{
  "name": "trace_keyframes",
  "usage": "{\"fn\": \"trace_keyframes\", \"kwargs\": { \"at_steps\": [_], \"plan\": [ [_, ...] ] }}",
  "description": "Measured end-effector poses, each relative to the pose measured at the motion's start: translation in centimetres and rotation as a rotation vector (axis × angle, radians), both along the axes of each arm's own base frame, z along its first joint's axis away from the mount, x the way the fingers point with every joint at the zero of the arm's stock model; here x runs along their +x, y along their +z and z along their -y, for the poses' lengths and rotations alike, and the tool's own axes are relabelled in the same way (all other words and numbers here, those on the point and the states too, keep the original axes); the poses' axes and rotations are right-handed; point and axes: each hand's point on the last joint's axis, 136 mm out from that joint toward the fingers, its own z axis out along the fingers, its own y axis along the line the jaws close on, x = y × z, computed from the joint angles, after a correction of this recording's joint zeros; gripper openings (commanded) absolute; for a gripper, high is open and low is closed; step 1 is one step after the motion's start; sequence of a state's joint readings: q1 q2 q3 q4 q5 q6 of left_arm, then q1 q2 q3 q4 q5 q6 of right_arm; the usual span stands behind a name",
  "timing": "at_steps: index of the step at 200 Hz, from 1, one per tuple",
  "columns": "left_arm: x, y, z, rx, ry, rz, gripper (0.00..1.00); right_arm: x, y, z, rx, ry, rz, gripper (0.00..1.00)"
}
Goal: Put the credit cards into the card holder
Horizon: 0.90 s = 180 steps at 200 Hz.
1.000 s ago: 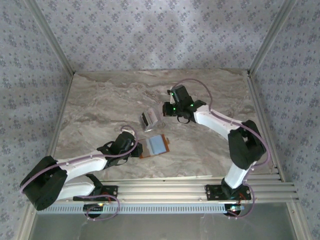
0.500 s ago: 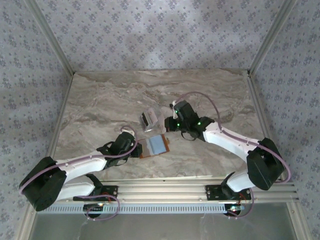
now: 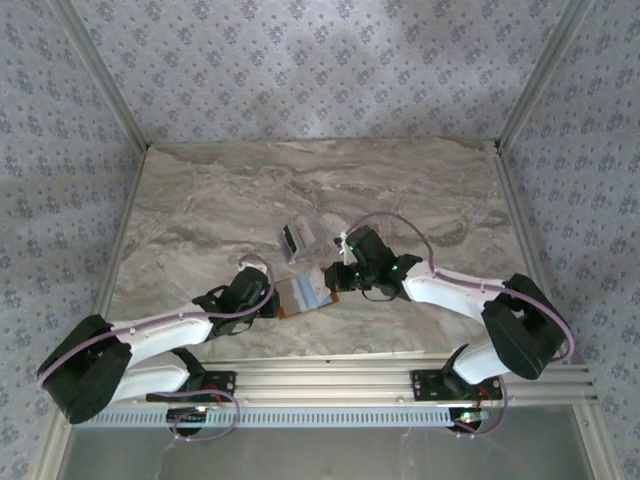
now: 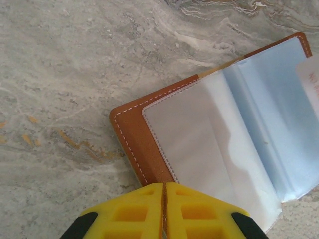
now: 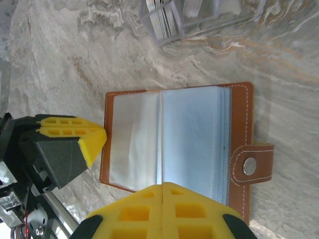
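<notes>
right gripper nearer, over card holder (lower)

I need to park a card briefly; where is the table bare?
Bare table: the whole far strip behind the credit cards, and the left side beyond the left arm. Crowded: the near centre, where the left gripper and right gripper meet at the open card holder, cards just behind.

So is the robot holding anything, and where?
Yes. The left fingers are shut on the wallet's brown edge, the right fingers shut on a pale card over its pages.
</notes>
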<state>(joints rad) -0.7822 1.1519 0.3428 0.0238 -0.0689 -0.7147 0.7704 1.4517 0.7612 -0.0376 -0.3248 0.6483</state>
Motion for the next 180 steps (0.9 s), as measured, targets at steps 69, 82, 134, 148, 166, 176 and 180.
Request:
{"fn": "trace_keyframes", "kwargs": {
  "at_steps": [69, 82, 134, 148, 166, 176, 180],
  "plan": [
    [0.0, 0.0, -0.1, 0.008, 0.002, 0.004, 0.10, -1.1, -2.8, -1.9, 0.053, 0.062, -0.114, 0.00],
    [0.0, 0.0, -0.1, 0.010, 0.003, 0.005, 0.10, -1.3, -3.1, -2.2, 0.063, 0.073, -0.130, 0.00],
    [0.1, -0.1, -0.3, 0.019, 0.011, 0.010, 0.10, -1.6, -3.0, -3.1, 0.120, 0.098, -0.150, 0.00],
    [0.1, -0.1, -0.3, 0.020, 0.013, 0.012, 0.10, -1.8, -3.0, -3.3, 0.132, 0.106, -0.155, 0.00],
    [0.2, -0.1, -0.3, 0.021, 0.013, 0.012, 0.10, -1.9, -3.1, -3.4, 0.139, 0.112, -0.162, 0.00],
    [0.2, -0.1, -0.3, 0.021, 0.013, 0.012, 0.10, -1.9, -3.2, -3.4, 0.137, 0.114, -0.168, 0.00],
    [0.2, -0.1, -0.3, 0.021, 0.013, 0.012, 0.10, -2.0, -3.3, -3.4, 0.138, 0.115, -0.170, 0.00]
  ]
}}
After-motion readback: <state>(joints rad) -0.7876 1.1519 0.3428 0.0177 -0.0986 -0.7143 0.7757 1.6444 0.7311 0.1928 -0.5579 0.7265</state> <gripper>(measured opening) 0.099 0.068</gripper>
